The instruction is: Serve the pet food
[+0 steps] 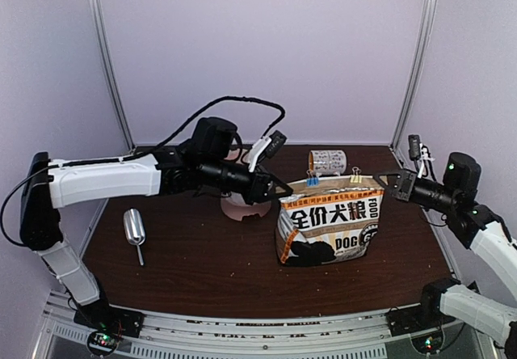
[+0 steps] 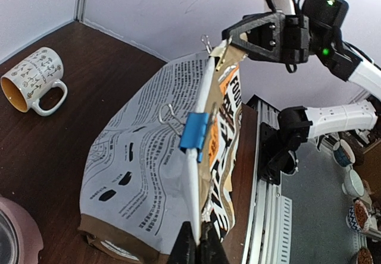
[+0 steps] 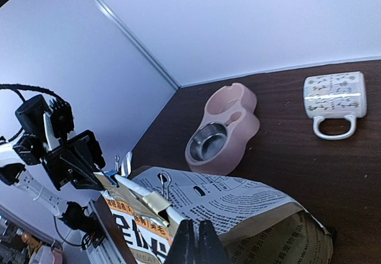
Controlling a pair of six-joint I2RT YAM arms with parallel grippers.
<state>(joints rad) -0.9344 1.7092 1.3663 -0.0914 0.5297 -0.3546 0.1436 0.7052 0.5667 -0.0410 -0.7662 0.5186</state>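
- Left end effector [image 1: 280, 187] clamps the left top corner of the dog food bag [image 1: 327, 230].
- Kibble unseen; I judge it inside, behind the blue clip [image 1: 313, 180] and the gold clip [image 1: 355, 179].
- Right end effector [image 1: 388, 179] pinches the right corner; letting go comes next.

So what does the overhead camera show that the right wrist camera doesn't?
Only the overhead view shows the whole silver metal scoop lying on the dark wooden table, and the right arm itself. Only the right wrist view shows the steel dish inside the pink double bowl; from above, the left arm hides most of that bowl. Both show the kraft-brown and white printed bag, the patterned white mug on its side, and the left hand pinching the bag's top corner.
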